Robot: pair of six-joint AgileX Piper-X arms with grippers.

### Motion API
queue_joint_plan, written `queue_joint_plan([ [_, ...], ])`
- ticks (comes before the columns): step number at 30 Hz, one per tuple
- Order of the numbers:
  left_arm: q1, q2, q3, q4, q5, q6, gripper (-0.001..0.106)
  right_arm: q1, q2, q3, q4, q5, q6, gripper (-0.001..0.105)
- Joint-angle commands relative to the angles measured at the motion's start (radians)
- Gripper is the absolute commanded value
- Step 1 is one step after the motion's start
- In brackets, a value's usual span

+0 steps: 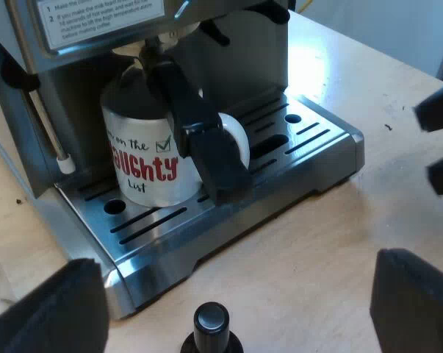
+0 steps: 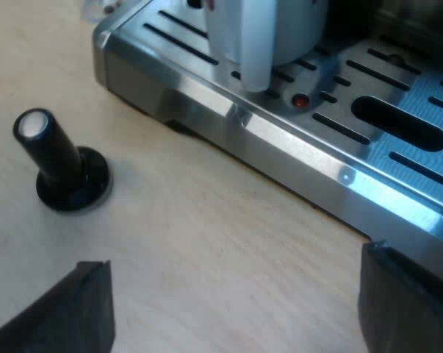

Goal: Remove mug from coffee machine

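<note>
Mug (image 1: 140, 158) on drip tray (image 1: 280, 195) of espresso machine (image 1: 243, 51).
Left gripper (image 1: 234, 268) and right gripper (image 2: 236, 276): wide open, empty, over desk (image 2: 206, 243).

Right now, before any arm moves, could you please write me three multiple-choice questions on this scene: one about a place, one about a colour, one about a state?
1. Where does the mug stand?
A. on the drip tray of the espresso machine
B. upside down on the machine's top
C. in a person's hand

2. What colour is the largest word printed on the mug?
A. blue
B. green
C. red

3. What is the state of the left gripper?
A. shut on the mug
B. open, holding nothing
C. shut, holding nothing

Answers:
1 A: its base rests on the tray's slotted metal.
2 C: the big letters are red on the white mug.
3 B: its fingers stand wide apart and grip nothing.
</note>
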State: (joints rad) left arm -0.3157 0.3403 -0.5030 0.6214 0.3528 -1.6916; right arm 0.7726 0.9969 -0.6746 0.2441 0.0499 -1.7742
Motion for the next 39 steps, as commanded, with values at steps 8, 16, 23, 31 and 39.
queue_joint_plan([
  [8, -0.004, -0.001, -0.002, 0.009, 0.027, -0.002, 0.079, 0.001, 0.185, -0.007, -0.322, -0.003, 0.081, 0.070],
  [16, -0.004, -0.001, -0.002, 0.009, 0.027, -0.002, 0.079, 0.001, 0.334, -0.007, -0.541, 0.015, 0.081, 0.070],
  [23, -0.004, -0.001, -0.002, 0.009, 0.027, -0.002, 0.079, 0.001, 0.451, -0.007, -0.727, 0.071, 0.081, 0.070],
  [31, -0.004, -0.001, -0.002, 0.009, 0.027, -0.002, 0.079, 0.001, 0.558, -0.007, -0.899, 0.156, 0.081, 0.070],
  [39, -0.004, -0.001, -0.002, 0.009, 0.027, -0.002, 0.079, 0.001, 0.643, -0.009, -1.009, 0.156, 0.073, 0.070],
])
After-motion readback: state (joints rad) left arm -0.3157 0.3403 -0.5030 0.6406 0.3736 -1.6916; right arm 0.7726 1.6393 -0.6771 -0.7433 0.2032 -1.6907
